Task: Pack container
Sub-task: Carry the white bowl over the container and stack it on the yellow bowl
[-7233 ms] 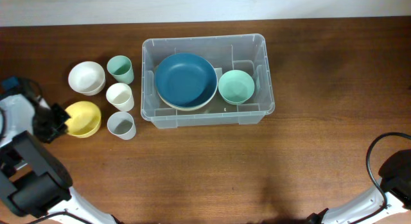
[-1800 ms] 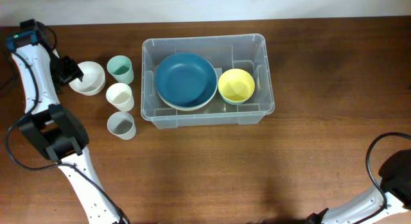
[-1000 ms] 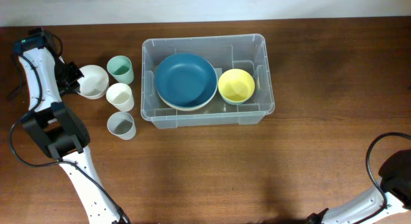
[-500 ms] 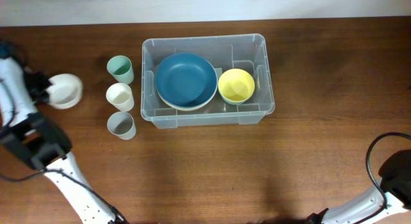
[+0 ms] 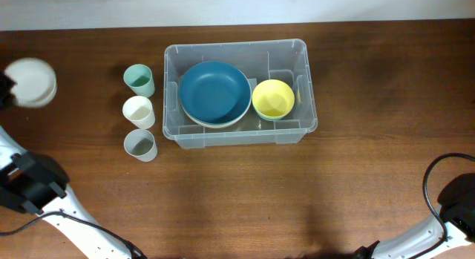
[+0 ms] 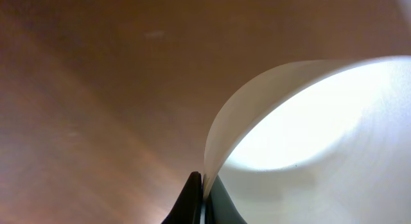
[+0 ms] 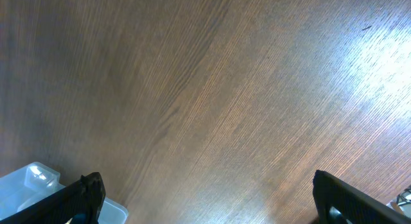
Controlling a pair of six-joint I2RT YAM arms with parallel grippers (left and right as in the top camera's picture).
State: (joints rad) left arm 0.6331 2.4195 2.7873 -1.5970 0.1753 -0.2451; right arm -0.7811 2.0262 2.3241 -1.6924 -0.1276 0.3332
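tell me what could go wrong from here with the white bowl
1. The left gripper pinches the white bowl only by its thin rim, so it might slip or tip out.
2. The teal cup, white cup and grey cup stand between bowl and container; a low pass could knock them.
3. The blue bowl and yellow bowl nearly fill the container, so room is tight.

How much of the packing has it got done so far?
Done: a blue dish and a yellow bowl sit inside the clear container. In hand: the left gripper is pinched shut on the rim of a white bowl, at the far left of the overhead view. Left: a green cup, a cream cup and a grey cup stand outside the container. The right gripper is open and empty.
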